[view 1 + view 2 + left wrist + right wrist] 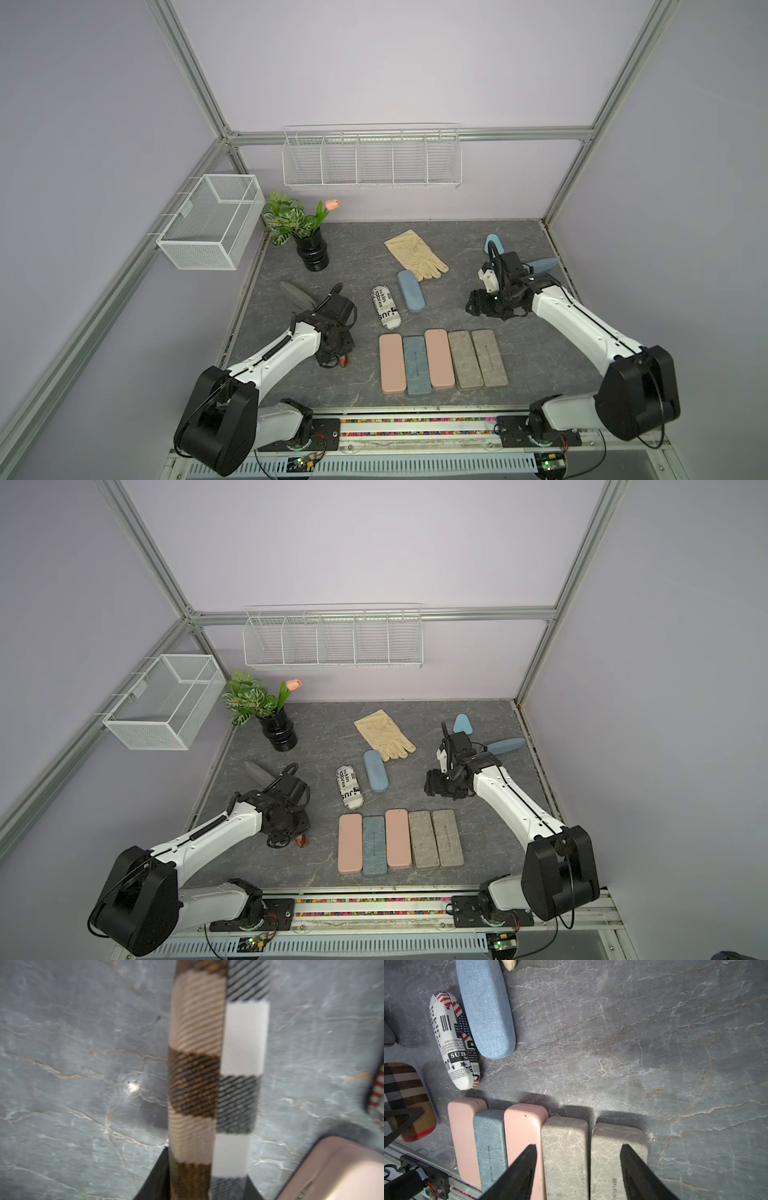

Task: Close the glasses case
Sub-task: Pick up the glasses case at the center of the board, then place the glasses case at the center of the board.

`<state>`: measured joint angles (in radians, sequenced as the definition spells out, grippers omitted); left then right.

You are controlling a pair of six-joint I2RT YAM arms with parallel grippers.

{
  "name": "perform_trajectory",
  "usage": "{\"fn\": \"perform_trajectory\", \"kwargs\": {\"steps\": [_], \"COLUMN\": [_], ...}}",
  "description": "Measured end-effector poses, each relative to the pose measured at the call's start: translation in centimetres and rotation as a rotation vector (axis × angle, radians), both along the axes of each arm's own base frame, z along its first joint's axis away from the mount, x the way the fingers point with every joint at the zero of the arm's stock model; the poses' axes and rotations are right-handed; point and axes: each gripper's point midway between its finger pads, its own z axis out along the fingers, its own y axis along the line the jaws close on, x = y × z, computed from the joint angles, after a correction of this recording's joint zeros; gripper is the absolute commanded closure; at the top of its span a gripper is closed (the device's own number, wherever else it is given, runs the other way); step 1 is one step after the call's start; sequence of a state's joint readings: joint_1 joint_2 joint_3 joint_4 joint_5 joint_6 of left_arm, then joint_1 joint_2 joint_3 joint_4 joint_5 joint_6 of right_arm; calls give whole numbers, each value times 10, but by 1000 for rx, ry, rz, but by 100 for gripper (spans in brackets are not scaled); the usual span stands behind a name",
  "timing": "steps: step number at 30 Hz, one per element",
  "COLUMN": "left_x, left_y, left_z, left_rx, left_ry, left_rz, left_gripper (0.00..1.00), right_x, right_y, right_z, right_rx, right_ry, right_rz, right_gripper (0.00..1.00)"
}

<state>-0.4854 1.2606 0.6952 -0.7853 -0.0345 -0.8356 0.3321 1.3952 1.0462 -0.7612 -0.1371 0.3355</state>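
Pink case [342,1172] near plaid case [195,1084]

**Left arm** [274,357]: white link shells, rounded black joint housings [216,424], and a black coiled cable [276,347] along the forearm.

**Right arm** [582,328]: same white shells and black joints, with a thin black cable along the forearm and a white bracket [489,279] at the wrist.

**Bases:** black mounting plates [324,430] with screws; red and black wires [320,441] alongside.

**Right tool** [578,1146]: fingers [519,1172] are black, tapered and finely ribbed.
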Motion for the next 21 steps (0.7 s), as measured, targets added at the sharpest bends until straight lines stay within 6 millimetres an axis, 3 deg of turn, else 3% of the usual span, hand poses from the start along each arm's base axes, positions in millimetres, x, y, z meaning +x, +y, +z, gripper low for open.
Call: {"fn": "perform_trajectory", "kwargs": {"steps": [4,10,15,21], "left_x": [20,56,80,108], "left_y": [-15,-59,-115,-195], "left_z": [24,72,95,101], "left_rx": [-48,-154,-258,-423], "left_ry": [-64,-199,-264,-299], "left_rz": [-25,-124,-254,-395], "left_gripper": [75,75,75,75], "right_x": [0,4,10,14], "right_y": [-1,-9,-25,-46], "right_z": [0,0,3,19], "right_rx": [-3,-8,-2,19], "right_ry": [-1,-2,-12,-58], "right_rz": [-2,-30,-90,-180], "right_gripper": [33,33,32,30]}}
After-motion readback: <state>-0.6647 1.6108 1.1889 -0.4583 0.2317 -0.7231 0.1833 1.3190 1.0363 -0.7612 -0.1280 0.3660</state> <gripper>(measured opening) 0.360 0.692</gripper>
